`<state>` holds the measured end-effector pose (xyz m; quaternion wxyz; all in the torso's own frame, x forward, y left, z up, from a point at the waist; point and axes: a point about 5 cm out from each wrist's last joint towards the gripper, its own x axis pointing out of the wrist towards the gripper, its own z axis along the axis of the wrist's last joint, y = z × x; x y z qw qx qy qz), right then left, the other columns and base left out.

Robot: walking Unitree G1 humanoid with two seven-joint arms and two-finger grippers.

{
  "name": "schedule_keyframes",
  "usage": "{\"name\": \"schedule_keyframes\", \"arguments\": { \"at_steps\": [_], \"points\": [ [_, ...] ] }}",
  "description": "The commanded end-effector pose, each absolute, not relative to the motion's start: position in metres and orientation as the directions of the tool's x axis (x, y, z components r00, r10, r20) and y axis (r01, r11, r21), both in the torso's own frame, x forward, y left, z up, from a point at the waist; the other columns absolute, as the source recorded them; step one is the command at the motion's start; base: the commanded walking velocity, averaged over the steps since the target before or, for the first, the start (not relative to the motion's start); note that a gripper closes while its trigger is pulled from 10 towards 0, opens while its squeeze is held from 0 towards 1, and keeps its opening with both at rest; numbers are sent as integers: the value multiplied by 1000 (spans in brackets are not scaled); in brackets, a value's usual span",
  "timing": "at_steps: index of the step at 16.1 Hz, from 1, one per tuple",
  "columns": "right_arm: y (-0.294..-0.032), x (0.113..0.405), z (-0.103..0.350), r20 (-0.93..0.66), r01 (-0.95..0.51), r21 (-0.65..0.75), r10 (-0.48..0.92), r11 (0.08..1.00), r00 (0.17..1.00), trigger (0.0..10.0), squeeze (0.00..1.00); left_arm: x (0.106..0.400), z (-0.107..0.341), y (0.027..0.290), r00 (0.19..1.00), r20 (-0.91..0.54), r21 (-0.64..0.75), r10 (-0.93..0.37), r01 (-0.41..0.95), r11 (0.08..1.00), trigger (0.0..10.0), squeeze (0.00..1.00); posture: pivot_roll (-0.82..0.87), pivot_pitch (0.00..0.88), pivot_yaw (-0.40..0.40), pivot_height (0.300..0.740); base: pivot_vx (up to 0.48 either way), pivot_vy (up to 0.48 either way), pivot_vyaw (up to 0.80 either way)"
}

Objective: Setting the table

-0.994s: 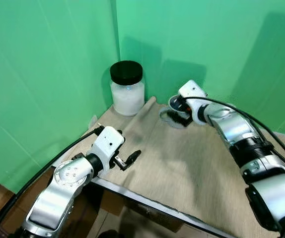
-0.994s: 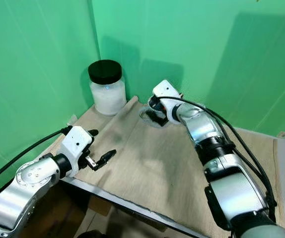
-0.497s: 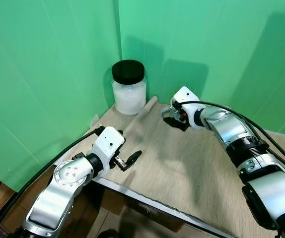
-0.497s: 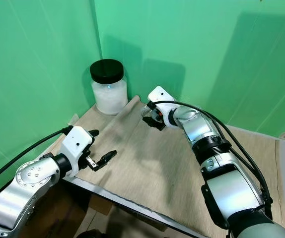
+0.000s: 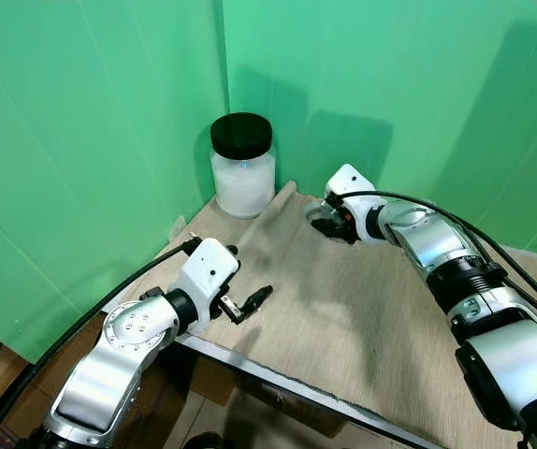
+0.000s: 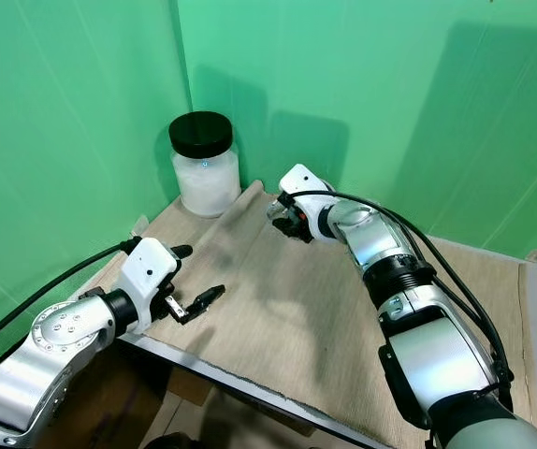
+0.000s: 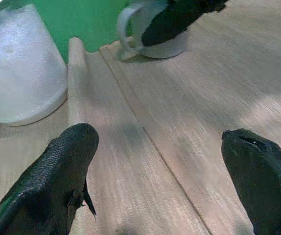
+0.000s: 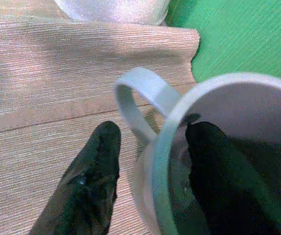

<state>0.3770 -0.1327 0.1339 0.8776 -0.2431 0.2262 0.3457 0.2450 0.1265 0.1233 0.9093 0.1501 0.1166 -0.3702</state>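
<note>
A pale grey mug (image 8: 238,98) stands on the beige cloth (image 5: 343,309) at the back of the table, near the green wall. My right gripper (image 8: 152,129) is at the mug (image 5: 321,215). One finger is inside the cup and the other outside, beside the handle (image 8: 140,93). Small gaps show on both sides of the mug's wall, so this gripper is open. My left gripper (image 5: 247,273) hovers open and empty over the cloth by the table's front left edge. In the left wrist view the left gripper (image 7: 160,161) points towards the mug (image 7: 165,49).
A frosted white jar (image 5: 242,178) with a black lid stands in the back left corner, left of the mug. Green walls close off the back and the left. A fold in the cloth (image 7: 79,73) runs from the jar (image 7: 18,63) forward. The table's front edge (image 5: 278,374) is near.
My right gripper came down and slid its fingers over the mug's wall, then held still. My left gripper shifted slightly to the right along the front edge.
</note>
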Motion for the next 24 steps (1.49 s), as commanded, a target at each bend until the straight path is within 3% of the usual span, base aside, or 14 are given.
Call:
{"name": "schedule_keyframes", "arguments": {
  "at_steps": [1, 10, 13, 15, 16, 17, 18, 19, 21, 24],
  "points": [
    [-133, 380, 138, -561, -715, -274, 497, 644, 662, 0, 0, 244, 127, 124, 687, -312, 187, -656, 721, 667, 10000, 0, 37, 0, 20, 740, 0, 0, 0],
    [-133, 382, 146, -532, -714, -279, 516, 642, 672, 0, 0, 249, 129, 126, 693, -309, 197, -651, 716, 669, 10000, 0, 41, 0, 23, 740, 0, 0, 0],
    [-139, 380, 175, -400, -692, -258, 577, 675, 712, 0, 0, 250, 132, 126, 706, -294, 214, -644, 705, 676, 10000, 0, 50, 0, 21, 740, 0, 0, 0],
    [-147, 364, 195, -280, -691, -209, 635, 692, 720, 0, 0, 250, 135, 125, 733, -261, 225, -628, 678, 699, 10000, 0, 46, 0, 28, 740, 0, 0, 0],
    [-162, 326, 214, -137, -674, -184, 660, 715, 738, 0, 0, 254, 141, 126, 808, -189, 237, -557, 588, 773, 10000, 0, 38, 0, 32, 740, 0, 0, 0],
    [-163, 318, 215, -112, -665, -181, 657, 724, 746, 0, 0, 256, 143, 126, 827, -172, 234, -536, 562, 793, 10000, 0, 37, 0, 32, 740, 0, 0, 0],
    [-164, 309, 214, -85, -645, -187, 642, 741, 762, 2941, 0, 257, 145, 126, 843, -152, 235, -516, 538, 810, 10000, 0, 38, 0, 32, 740, 0, 0, 0],
    [-163, 300, 213, -45, -619, -190, 623, 762, 781, 10000, 0, 258, 148, 126, 862, -133, 229, -489, 506, 831, 10000, 0, 36, 0, 35, 740, 0, 0, 0],
    [-156, 276, 203, 36, -542, -122, 549, 831, 835, 10000, 0, 260, 152, 129, 908, -89, 196, -409, 419, 886, 10000, 0, 22, 0, 45, 740, 0, 0, 0],
    [-150, 256, 196, 54, -454, -142, 464, 880, 884, 10000, 0, 260, 152, 131, 919, -79, 205, -386, 394, 896, 10000, 0, 28, 0, 37, 740, 0, 0, -260]
  ]
}}
